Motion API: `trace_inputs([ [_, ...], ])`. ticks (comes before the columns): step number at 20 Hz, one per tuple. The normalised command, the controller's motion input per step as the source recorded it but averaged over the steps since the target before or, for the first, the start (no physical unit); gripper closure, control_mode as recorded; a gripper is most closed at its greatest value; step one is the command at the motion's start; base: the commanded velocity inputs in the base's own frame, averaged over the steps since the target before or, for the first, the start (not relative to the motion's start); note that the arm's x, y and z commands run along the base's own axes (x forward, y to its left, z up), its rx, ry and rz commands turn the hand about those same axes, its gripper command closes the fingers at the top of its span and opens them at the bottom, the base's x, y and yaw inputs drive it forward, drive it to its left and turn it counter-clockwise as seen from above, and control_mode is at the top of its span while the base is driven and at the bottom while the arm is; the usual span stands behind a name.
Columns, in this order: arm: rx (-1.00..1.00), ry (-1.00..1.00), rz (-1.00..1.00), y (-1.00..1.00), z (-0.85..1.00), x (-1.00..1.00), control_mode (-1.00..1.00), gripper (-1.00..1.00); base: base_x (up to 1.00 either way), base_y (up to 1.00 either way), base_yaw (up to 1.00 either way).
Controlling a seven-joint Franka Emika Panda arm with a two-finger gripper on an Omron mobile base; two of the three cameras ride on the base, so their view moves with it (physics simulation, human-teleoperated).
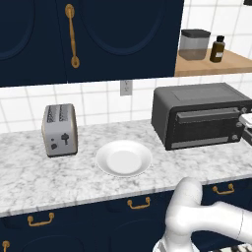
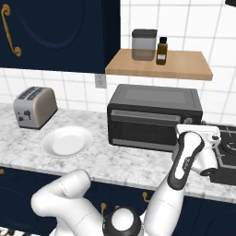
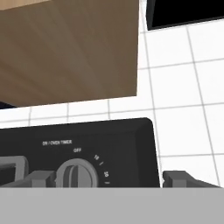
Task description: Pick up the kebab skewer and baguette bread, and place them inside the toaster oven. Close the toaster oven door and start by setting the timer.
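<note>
Toaster oven (image 2: 154, 115): door (image 2: 145, 129) shut, on marble counter (image 1: 49, 177) beside white plate (image 1: 123, 158). Claw (image 3: 105, 178): jaws wide, empty, fingertips flanking the timer knob (image 3: 78, 174).

Tool (image 3: 103, 178) wide open, arm raised.

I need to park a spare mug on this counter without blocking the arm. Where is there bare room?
Free marble: the front strip of the counter before the silver toaster and white plate, and the gap between plate and toaster oven. Crowded: the oven's right end, where the gripper, jaws open, faces the timer knob.
</note>
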Motion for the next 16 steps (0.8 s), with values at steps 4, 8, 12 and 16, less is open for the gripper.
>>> trace_inputs([
  [4, -0.01, -0.05, -0.03, 0.00, 0.00, 0.00, -1.00, 1.00, 0.00, 0.00, 0.00],
  [8, 0.00, -0.05, -0.07, 0.00, 0.01, 0.00, -1.00, 1.00, 0.00, 0.00, 0.00],
  [12, -0.01, 0.00, -0.06, 0.00, 0.11, -0.01, -1.00, 1.00, 0.00, 0.00, 0.00],
  [16, 0.00, 0.00, -0.04, 0.00, 0.14, -0.02, -1.00, 1.00, 0.00, 0.00, 0.00],
])
